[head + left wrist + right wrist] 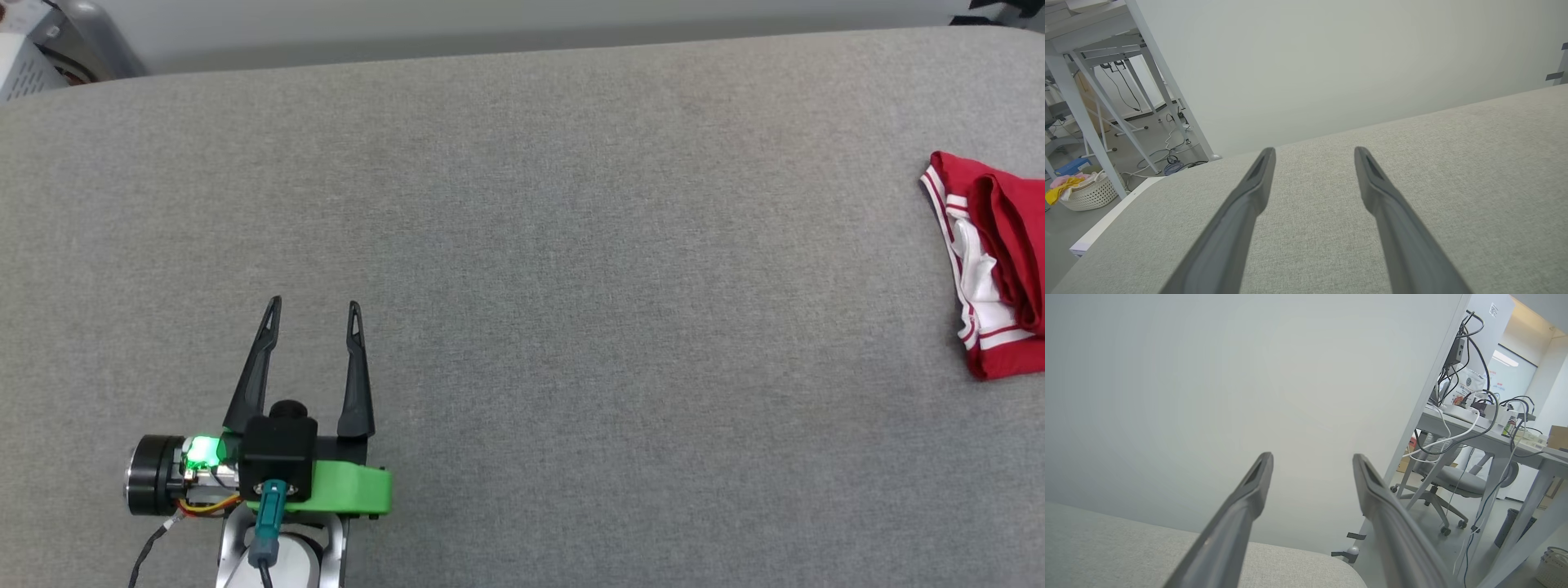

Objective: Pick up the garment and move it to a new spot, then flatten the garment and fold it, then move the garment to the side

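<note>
Garment (992,269) lies folded at right edge of head view on table (522,245), long axis top-to-bottom. Left hand (314,304), lower left, spread, empty, well apart. Right hand (1311,456) spread, empty; probably nearer.

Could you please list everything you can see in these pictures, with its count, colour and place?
T-shirt: one, red with white sleeves and striped trim, bundled on the table at the head view's right edge.
table: one, grey fabric top, in front of the robot.
basket: one, white, on the floor off the table's left corner.
cloths: a few, pink and yellow, in the basket.
desk: one, white, beyond the table's right end.
chair: one, grey, wheeled, beside the desk.
left gripper: one, dark fingers, open, over the table at the head view's lower left.
right gripper: one, dark fingers, open, holding nothing, pointing past the table's edge.
</note>
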